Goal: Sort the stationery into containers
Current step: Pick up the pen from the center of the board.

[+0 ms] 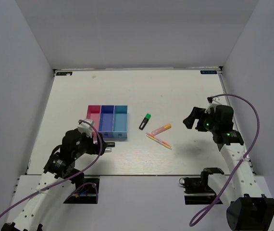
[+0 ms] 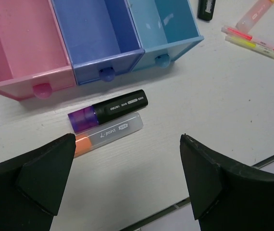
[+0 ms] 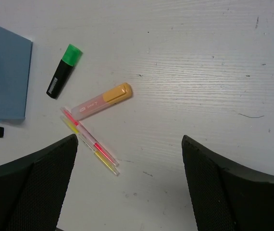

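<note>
The bins are taken as the landmark: three joined troughs, pink, dark blue and light blue, none of them showing anything inside. The left gripper hangs before their front wall with its jaws wide apart and nothing between them. The right gripper, equally spread and empty, is held well off to the light blue side. Just in front of the front wall a purple-capped marker and a frosted highlighter are laid touching side by side, long axes running along that wall, the purple cap toward the pink end. A quarter turn would therefore seem needed before either fits lengthwise. Beside the light blue bin a green-capped marker is laid nearly parallel to the bins' long walls, cap pointing away from the arms. Farther out an orange-capped highlighter is set crosswise, cap pointing away from the bins, and two thin pens run diagonally together. All are judged light, stiff and smooth-sided (likely to roll or slip under an off-centre pinch), so each is best taken across the middle of its barrel. The thin pens would probably need the most careful closing, being low on the table.
</note>
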`<state>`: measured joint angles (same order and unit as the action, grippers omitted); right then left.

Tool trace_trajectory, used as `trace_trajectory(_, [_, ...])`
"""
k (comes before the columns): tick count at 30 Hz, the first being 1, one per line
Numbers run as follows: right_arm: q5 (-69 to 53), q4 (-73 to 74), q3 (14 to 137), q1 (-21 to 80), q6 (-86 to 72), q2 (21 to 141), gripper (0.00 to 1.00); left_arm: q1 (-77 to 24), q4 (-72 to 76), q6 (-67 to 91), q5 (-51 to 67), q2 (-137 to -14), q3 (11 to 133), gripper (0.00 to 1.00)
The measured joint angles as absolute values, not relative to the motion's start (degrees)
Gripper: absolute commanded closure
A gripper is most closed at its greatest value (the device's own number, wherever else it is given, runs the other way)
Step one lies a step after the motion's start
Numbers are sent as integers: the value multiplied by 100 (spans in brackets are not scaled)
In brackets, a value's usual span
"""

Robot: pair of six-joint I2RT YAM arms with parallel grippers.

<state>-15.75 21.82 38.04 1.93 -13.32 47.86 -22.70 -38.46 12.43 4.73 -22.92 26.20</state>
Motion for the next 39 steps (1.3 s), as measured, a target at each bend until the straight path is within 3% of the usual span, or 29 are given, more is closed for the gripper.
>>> trace_trajectory(8, [-1758,2082,3636,193,-1098,4818,10,-2270,-3850,1251,589,-2550,2620,0])
trace_trajectory(11, [-2062,2073,3555,193,-821,4827,10,-2270,-3850,1275,589,-2563,2620,16])
trace_trajectory(12, [-2193,2067,3509,193,-646,4838,23,-2270,-3850,1293,589,-2563,2620,25])
trace_trajectory(13, [-2335,2062,3468,193,-449,4838,38,-2270,-3848,1304,589,-2565,2620,57])
trace_trajectory(14, [-2486,2073,3422,193,-222,4838,58,-2268,-3844,1337,589,-2567,2620,77])
trace_trajectory(15, [-2611,2082,3382,193,-27,4838,100,-2268,-3828,1326,582,-2571,2620,93])
trace_trajectory(16, [-2714,2099,3343,193,119,4838,100,-2268,-3802,1326,585,-2593,2617,100])
trace_trajectory(17, [-2790,2117,3317,193,193,4838,100,-2268,-3760,1313,587,-2628,2617,100])
trace_trajectory(18, [-2836,2137,3304,193,276,4838,87,-2268,-3710,1299,628,-2692,2620,100])
trace_trajectory(19, [-2871,2145,3301,193,355,4838,55,-2268,-3680,1299,685,-2786,2630,100])
trace_trajectory(20, [-2884,2150,3301,193,386,4836,30,-2268,-3673,1299,760,-2952,2689,96])
trace_trajectory(21, [-2895,2147,3301,193,445,4836,12,-2268,-3632,1313,854,-3201,2783,87])
trace_trajectory(22, [-2897,2152,3299,193,515,4836,13,-2270,-3621,1317,945,-3470,2923,71])
trace_trajectory(23, [-2893,2147,3299,193,580,4834,21,-2296,-3632,1317,1048,-3782,3140,60])
trace_trajectory(24, [-2897,2145,3299,196,639,4836,37,-2342,-3607,1343,1138,-4163,3426,54])
trace_trajectory(25, [-2893,2150,3299,198,694,4836,69,-2427,-3542,1347,1203,-4523,3747,46])
trace_trajectory(26, [-2880,2158,3301,200,746,4842,77,-2547,-3472,1297,1229,-4864,4036,33])
trace_trajectory(27, [-2867,2178,3304,200,718,4858,77,-2773,-3433,1269,1229,-5266,4442,30])
trace_trajectory(28, [-2847,2211,3310,200,685,4884,65,-2974,-3343,1229,1221,-5588,4744,26])
trace_trajectory(29, [-2818,2263,3328,198,650,4928,25,-3203,-3280,1186,1175,-5979,5089,21])
trace_trajectory(30, [-2794,2331,3358,198,609,4984,10,-3422,-3216,1120,1125,-6346,5430,21])
trace_trajectory(32, [-2733,2390,3433,200,620,5098,10,-3747,-3015,1039,1011,-7013,5913,25])
trace_trajectory(33, [-2722,2403,3454,200,622,5127,11,-3879,-2989,1002,976,-7354,6156,48])
trace_trajectory(34, [-2711,2414,3476,200,622,5135,16,-3992,-2932,1009,934,-7732,6383,62])
trace_trajectory(35, [-2703,2416,3483,200,633,5135,29,-4077,-2897,967,869,-8108,6602,74])
trace_trajectory(36, [-2692,2425,3503,200,652,5131,36,-4136,-2867,937,797,-8510,6812,83])
trace_trajectory(37, [-2685,2429,3509,200,650,5131,42,-4174,-2858,937,725,-8864,7011,81])
trace_trajectory(38, [-2672,2438,3511,200,635,5133,44,-4195,-2823,928,628,-9249,7207,73])
trace_trajectory(39, [-2663,2453,3516,200,626,5133,41,-4204,-2823,934,554,-9607,7384,47])
